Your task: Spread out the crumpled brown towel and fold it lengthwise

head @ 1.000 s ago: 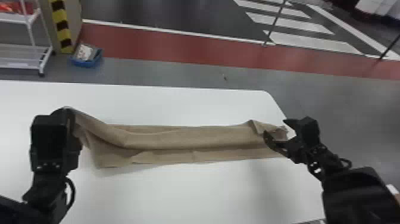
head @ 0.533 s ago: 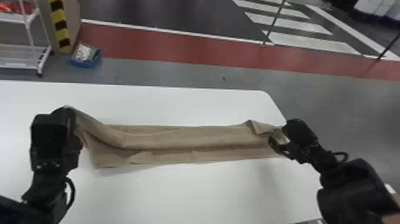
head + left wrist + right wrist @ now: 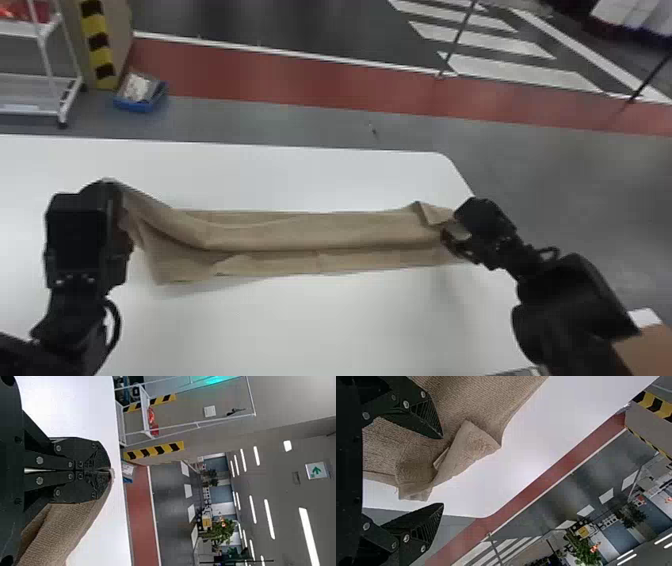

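The grey floor (image 3: 550, 175) spreads beyond both pincers and out past the right one, with a red strip (image 3: 300, 80) crossing it on the far side of them. The white desk (image 3: 325, 320) reaches under and between the two pincers, its far right corner lying beyond the right one. A white rack (image 3: 30, 111) stands on the floor beyond the left pincer.

The brown towel (image 3: 300, 235) stretches across the desk from one pincer to the other as a long, narrow strip. Its upper layer makes a lengthwise ridge, and a lower layer shows on the near side of that ridge. Close to the left pincer the cloth rises off the desk in a slanting sweep; close to the right one it has a small turned-over flap (image 3: 474, 447).

The left pincer (image 3: 109, 186) is closed, nipping a corner of the towel right at its tips, with a sliver of cloth peeking out past them. The right pincer (image 3: 452, 226) is spread wide at the towel's other end, one finger over the cloth and the crumpled edge ahead of the gap. Beyond the left pincer, near the rack, a small blue box (image 3: 140, 106) sits on the floor.
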Robot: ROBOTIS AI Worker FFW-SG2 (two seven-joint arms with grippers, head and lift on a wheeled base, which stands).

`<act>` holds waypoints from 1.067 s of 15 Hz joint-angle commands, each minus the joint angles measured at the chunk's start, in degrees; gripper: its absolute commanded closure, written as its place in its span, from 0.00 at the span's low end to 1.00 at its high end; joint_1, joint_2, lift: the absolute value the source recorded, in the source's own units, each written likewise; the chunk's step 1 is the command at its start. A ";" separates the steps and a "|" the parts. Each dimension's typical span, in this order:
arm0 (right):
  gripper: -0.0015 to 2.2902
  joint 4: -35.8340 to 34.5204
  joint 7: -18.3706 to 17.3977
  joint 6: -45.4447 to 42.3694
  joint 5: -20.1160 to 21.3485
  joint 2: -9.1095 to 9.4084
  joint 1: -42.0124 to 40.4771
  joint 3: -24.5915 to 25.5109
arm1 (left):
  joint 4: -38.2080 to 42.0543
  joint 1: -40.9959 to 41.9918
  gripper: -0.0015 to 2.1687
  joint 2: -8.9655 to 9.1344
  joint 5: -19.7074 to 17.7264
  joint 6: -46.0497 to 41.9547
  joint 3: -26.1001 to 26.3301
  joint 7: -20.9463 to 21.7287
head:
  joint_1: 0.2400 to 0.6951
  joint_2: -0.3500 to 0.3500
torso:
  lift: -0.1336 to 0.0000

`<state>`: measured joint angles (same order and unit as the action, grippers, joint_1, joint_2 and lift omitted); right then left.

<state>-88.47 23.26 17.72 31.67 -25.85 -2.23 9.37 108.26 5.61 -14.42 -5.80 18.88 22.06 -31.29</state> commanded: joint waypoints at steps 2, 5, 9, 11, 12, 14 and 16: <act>0.15 0.58 -0.14 0.17 -0.38 0.18 1.35 -1.11 | 0.02 0.20 0.64 -0.08 0.00 -0.11 -0.09 0.00 | 1.00 0.06 | 0.08; 0.17 1.46 -0.14 0.87 -0.20 0.27 2.32 -2.08 | 0.02 0.28 0.64 -0.17 0.00 -0.28 -0.44 0.00 | 1.00 0.07 | 0.08; 0.18 1.90 -0.14 2.63 -0.55 0.36 3.29 -3.04 | 0.20 0.55 0.64 -0.17 0.00 -0.46 -0.44 0.00 | 1.00 0.09 | 0.08; 0.22 1.90 -0.14 3.51 -1.08 0.36 3.90 -3.13 | 0.11 0.55 0.64 -0.17 0.00 -0.46 -0.44 0.00 | 1.00 0.09 | 0.08; 0.25 2.25 -0.14 5.09 -1.43 0.36 4.43 -3.31 | 0.11 0.55 0.64 -0.17 0.00 -0.28 -0.44 0.00 | 1.00 0.09 | 0.08; 0.31 2.69 -0.06 5.62 -2.31 0.36 4.69 -3.39 | 0.02 0.64 0.64 -0.17 0.00 -0.28 -0.35 0.00 | 1.00 0.08 | 0.08; 0.31 3.40 -0.14 5.27 -2.66 0.45 4.96 -3.48 | -0.06 0.55 0.64 -0.17 0.00 -0.28 -0.35 0.00 | 1.00 0.08 | 0.08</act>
<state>-85.51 23.14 23.13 29.23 -25.46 2.55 5.95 108.24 6.18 -14.59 -5.80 18.54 21.70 -31.29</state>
